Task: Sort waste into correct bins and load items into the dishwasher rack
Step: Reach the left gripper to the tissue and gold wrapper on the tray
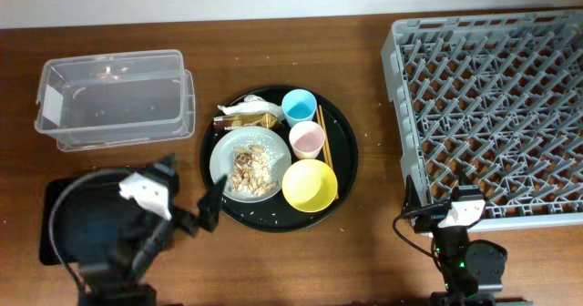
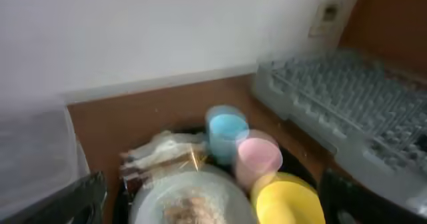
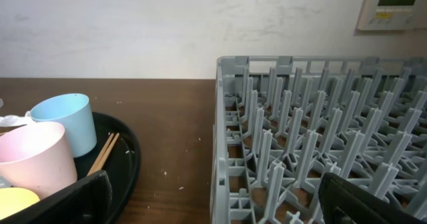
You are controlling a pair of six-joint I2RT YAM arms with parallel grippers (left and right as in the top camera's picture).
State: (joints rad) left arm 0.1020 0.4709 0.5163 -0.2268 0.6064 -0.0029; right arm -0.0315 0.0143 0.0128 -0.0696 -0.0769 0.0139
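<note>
I see the grey dishwasher rack (image 1: 492, 106) at the right and the clear box (image 1: 114, 101) at far left, the shallow black tray (image 1: 55, 224) below it. Between them the round tray (image 1: 344, 174) carries the plate (image 1: 221, 165) of scraps (image 1: 250, 169), yellow bowl (image 1: 310, 185), pink cup (image 1: 307, 140), blue cup (image 1: 299, 106), chopsticks (image 1: 324, 147) and napkins (image 1: 241, 113). My left gripper (image 2: 213, 184) hangs spread wide beside the plate; my right gripper (image 3: 213, 181), jaws also spread, faces the rack's corner

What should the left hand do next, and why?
Probably ease the left gripper forward onto the rim of the plate. Its jaws stand open and empty just beside the plate, and the food scraps lie on it, not yet binned.
</note>
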